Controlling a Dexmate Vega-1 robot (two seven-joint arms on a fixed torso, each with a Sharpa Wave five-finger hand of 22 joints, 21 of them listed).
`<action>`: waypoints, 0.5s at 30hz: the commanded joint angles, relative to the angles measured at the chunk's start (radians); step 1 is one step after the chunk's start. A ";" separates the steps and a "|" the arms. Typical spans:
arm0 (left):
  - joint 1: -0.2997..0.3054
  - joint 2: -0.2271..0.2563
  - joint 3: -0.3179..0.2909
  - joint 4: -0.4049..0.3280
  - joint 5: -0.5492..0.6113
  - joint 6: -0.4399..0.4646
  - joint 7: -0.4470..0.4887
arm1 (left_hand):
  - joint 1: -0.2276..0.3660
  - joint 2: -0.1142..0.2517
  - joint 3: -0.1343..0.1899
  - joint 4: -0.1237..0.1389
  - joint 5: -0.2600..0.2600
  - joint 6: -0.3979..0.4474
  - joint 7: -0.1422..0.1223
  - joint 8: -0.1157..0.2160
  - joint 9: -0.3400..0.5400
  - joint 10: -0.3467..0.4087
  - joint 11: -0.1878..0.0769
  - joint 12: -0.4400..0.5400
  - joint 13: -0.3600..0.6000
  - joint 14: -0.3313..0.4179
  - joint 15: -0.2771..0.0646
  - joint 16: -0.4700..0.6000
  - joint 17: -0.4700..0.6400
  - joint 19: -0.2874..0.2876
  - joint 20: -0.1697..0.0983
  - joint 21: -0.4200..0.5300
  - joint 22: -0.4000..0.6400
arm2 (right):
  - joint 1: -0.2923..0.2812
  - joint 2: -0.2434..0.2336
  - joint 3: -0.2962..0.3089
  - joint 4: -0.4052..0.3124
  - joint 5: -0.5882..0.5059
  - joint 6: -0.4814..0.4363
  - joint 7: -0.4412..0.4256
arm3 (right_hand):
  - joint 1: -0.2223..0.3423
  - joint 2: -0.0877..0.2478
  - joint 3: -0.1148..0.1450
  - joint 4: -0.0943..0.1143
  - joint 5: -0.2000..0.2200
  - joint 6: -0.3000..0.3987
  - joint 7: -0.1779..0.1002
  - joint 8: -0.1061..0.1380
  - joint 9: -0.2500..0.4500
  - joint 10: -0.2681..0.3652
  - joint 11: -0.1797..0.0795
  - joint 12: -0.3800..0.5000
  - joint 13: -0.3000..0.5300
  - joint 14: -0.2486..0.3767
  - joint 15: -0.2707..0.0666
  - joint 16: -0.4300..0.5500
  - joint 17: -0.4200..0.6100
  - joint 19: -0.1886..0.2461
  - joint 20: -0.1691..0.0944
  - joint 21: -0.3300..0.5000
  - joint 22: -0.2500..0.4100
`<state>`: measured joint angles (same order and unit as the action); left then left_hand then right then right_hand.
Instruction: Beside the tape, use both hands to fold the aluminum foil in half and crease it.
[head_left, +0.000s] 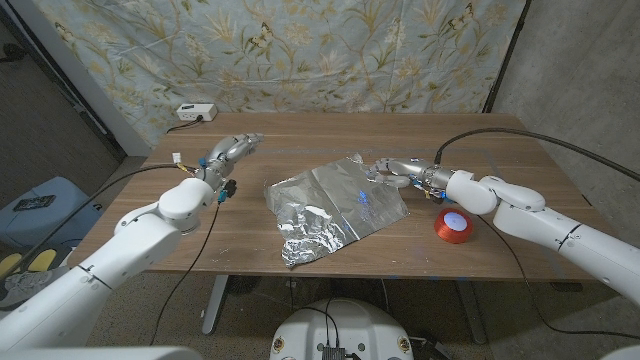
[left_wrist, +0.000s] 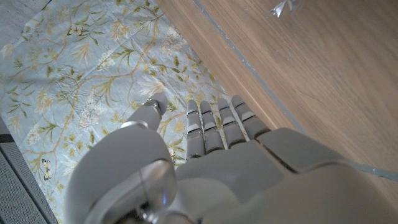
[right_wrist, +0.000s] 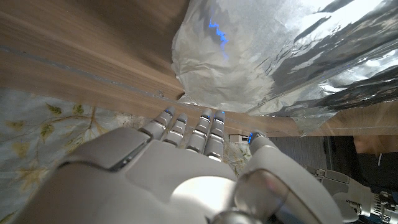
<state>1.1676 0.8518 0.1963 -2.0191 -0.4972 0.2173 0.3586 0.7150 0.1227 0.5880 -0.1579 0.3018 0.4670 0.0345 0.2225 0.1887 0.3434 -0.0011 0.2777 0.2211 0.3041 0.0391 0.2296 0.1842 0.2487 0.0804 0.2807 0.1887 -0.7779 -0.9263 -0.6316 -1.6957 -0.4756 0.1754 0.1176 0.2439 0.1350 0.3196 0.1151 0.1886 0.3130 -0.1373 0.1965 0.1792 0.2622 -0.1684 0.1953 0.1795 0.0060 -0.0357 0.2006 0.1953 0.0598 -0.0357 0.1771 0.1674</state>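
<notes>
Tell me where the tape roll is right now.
In the head view the red tape roll sits on the wooden table on the robot's right side, just beside the right edge of the aluminum foil and close under the right arm's wrist.

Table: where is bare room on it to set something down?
Bare wood lies along the table's near edge left of the foil, and on the far side behind it. It is crowded between foil, right hand and red tape.
</notes>
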 joint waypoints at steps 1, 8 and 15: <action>-0.001 -0.026 -0.007 -0.097 -0.037 0.214 0.136 | 0.003 0.004 -0.013 -0.002 -0.003 0.018 0.006 0.000 0.004 0.019 0.003 0.009 0.005 0.025 0.001 0.010 0.002 0.008 0.012 0.002 0.005 | 0.026 0.022 -0.025 0.063 -0.023 0.035 -0.007 | -0.009 0.002 0.003 0.006 0.006 -0.001 -0.006 0.002 0.004 -0.006 -0.013 -0.007 0.001 0.001 -0.044 0.002 -0.001 -0.009 -0.062 0.004 0.003; -0.027 -0.038 -0.006 -0.142 -0.067 0.336 0.195 | 0.007 0.004 -0.024 -0.005 -0.005 0.037 0.019 0.003 0.005 0.036 0.009 0.015 0.011 0.046 0.003 0.014 0.003 0.022 0.021 0.008 0.007 | 0.048 0.034 -0.041 0.090 -0.024 0.039 0.017 | -0.020 0.000 0.002 0.008 0.007 -0.016 -0.008 -0.005 0.003 -0.022 -0.011 -0.014 0.001 -0.021 -0.045 -0.006 -0.001 -0.032 -0.067 0.001 0.003; -0.049 -0.059 -0.009 -0.178 -0.107 0.447 0.256 | 0.012 0.002 -0.033 -0.007 -0.007 0.052 0.029 0.004 0.005 0.052 0.022 0.020 0.015 0.062 0.009 0.017 0.004 0.031 0.032 0.012 0.009 | 0.053 0.034 -0.049 0.091 -0.032 0.026 0.028 | -0.030 -0.001 -0.001 0.011 0.008 -0.025 -0.009 -0.008 0.003 -0.032 -0.010 -0.017 0.001 -0.032 -0.045 -0.008 0.000 -0.041 -0.071 0.001 0.003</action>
<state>1.1465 0.8181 0.1911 -2.1358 -0.5533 0.4923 0.5212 0.7149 0.1226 0.5580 -0.1639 0.2940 0.5075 0.0606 0.2225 0.1886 0.3825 0.0177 0.2923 0.2304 0.3559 0.0444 0.2410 0.1841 0.2739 0.1057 0.2858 0.1935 -0.7402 -0.9005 -0.6647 -1.6254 -0.4976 0.2065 0.1277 0.2219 0.1326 0.3159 0.1189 0.1924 0.2947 -0.1442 0.1917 0.1792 0.2403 -0.1790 0.1841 0.1794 -0.0140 -0.0336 0.1956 0.1934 0.0269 -0.0329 0.1772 0.1675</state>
